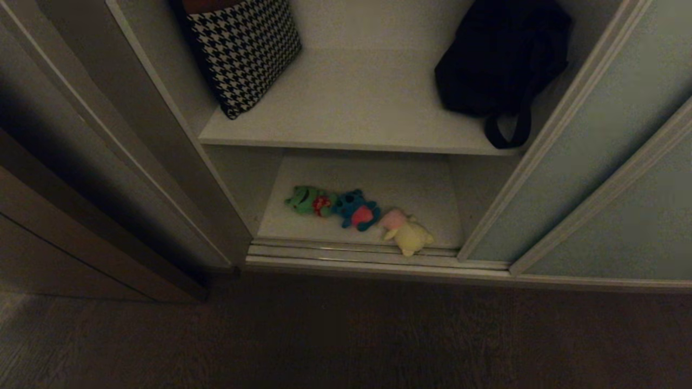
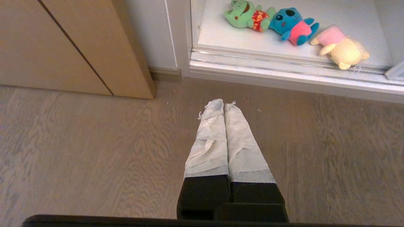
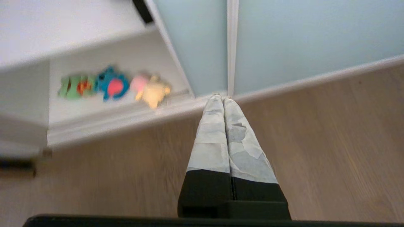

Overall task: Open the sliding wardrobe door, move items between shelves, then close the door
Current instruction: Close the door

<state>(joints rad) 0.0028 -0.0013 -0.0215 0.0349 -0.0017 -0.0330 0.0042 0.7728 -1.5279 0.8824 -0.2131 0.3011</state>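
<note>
Door (image 1: 611,156) stands slid to the right, wardrobe open; opening step judged done, toy transfer not yet begun.

Three toys in a row on the lower shelf (image 1: 411,183), near its front edge: green toy (image 1: 305,200) leftmost, blue toy (image 1: 357,209) in the middle and touching the green, yellow toy (image 1: 406,233) rightmost, just beside the blue and partly over the floor track (image 1: 335,249); row's long axis runs roughly along the shelf front, slanting slightly toward the track at the yellow end.

Upper shelf (image 1: 351,108) carries a checked cushion (image 1: 243,48) at left and a black bag (image 1: 500,59) at right; bare board between them.

Neither arm shows in the head view.

Left end effector (image 2: 223,105): fingers pressed together, nothing held, over the wood floor (image 2: 94,151); toys ahead of it and off toward the right.

Right end effector (image 3: 221,98): fingers likewise together, empty, tips aimed at the track where the door edge meets it; toys ahead and off to the robot's left, yellow toy (image 3: 153,92) nearest.

Judgement: right arm nearer to the yellow end; fingers must part before any grasp; the overhanging yellow toy is the easiest first pick, approached across its short width.
</note>
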